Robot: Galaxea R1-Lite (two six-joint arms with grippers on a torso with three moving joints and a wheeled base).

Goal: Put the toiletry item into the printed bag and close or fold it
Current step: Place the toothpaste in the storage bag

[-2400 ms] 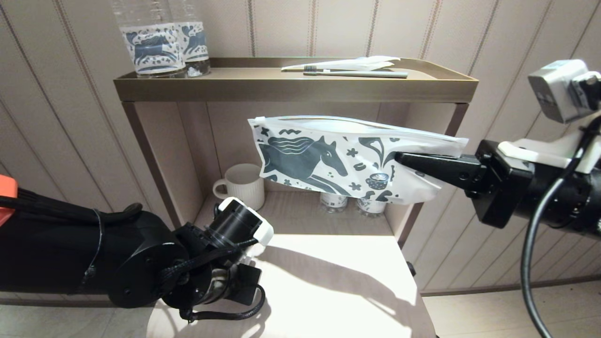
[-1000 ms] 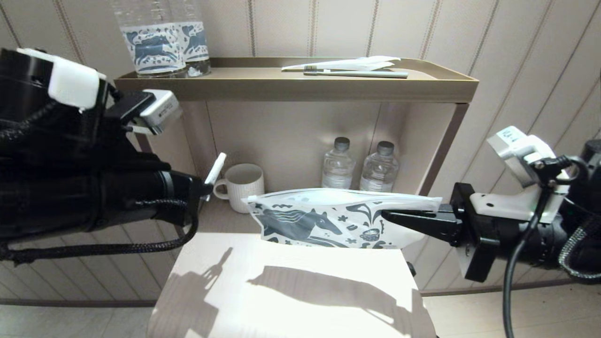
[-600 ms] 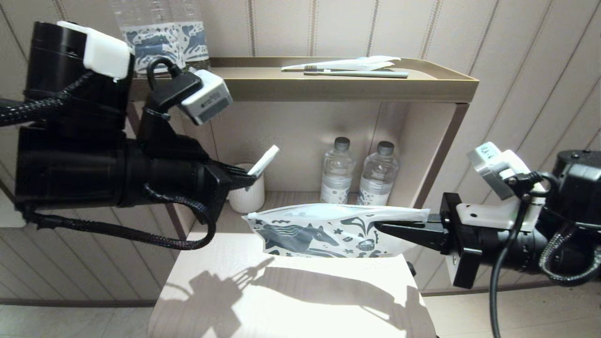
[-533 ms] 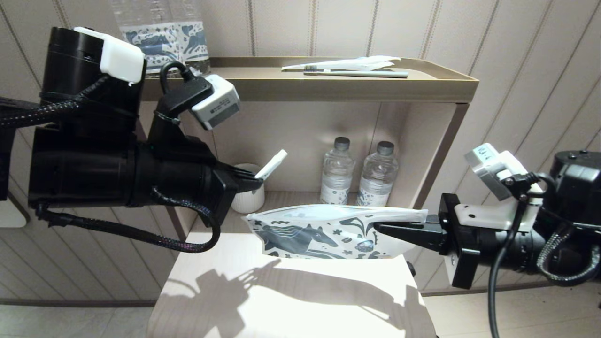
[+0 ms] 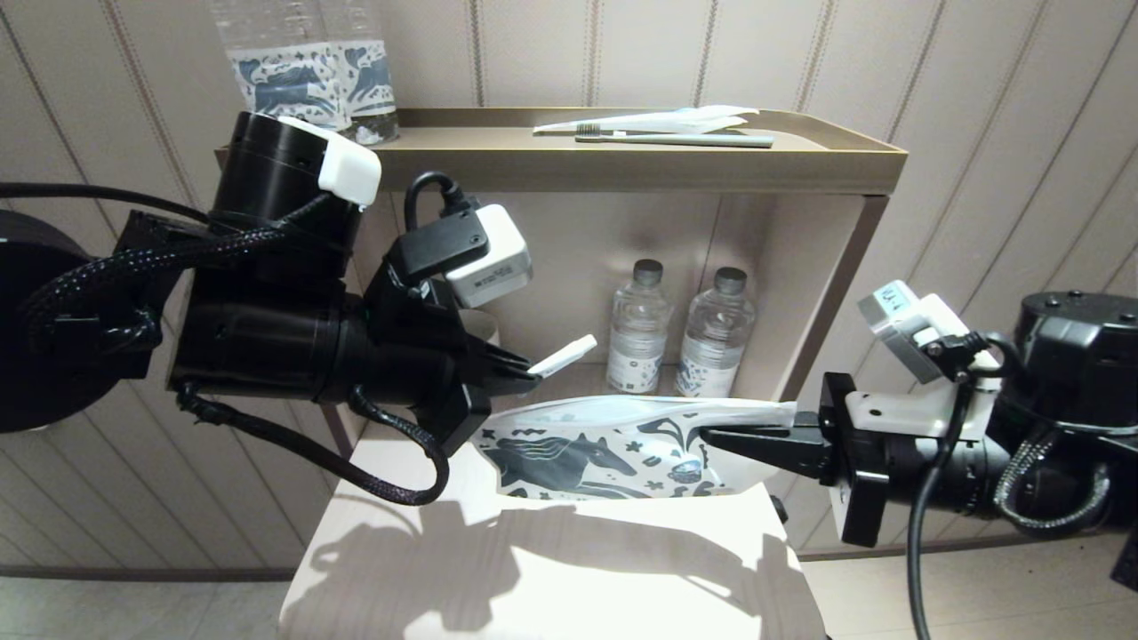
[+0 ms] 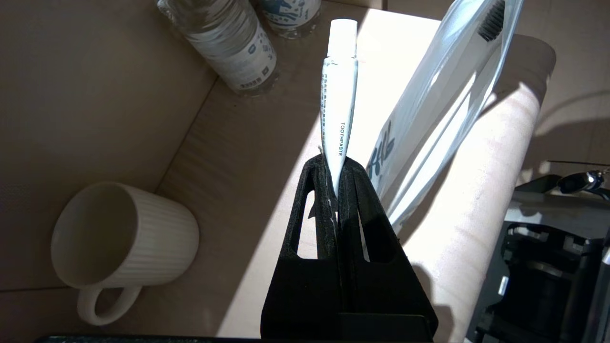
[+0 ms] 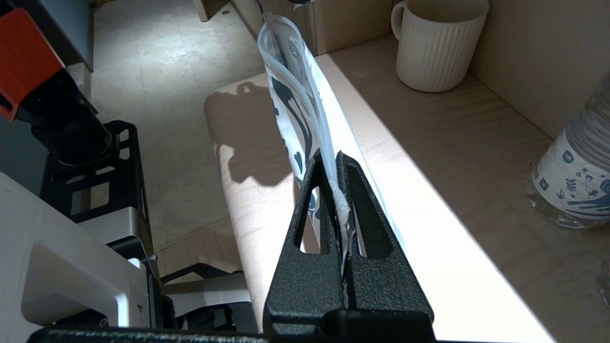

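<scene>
My right gripper is shut on the right end of the printed bag, a white pouch with a dark teal horse. The bag stands on edge on the pale lower tabletop, with its top edge up. My left gripper is shut on a thin white toothpaste tube. The tube's cap points right, just above the bag's left top edge. In the left wrist view the bag lies beside the tube.
A ribbed white mug and two small water bottles stand in the shelf recess behind the bag. On the top shelf lie a toothbrush and two clear bottles with horse-print labels.
My right gripper lowered the bag from shelf height onto the tabletop. My left arm rose from low on the left and carried the toothpaste tube right and down, close to the bag's top.
</scene>
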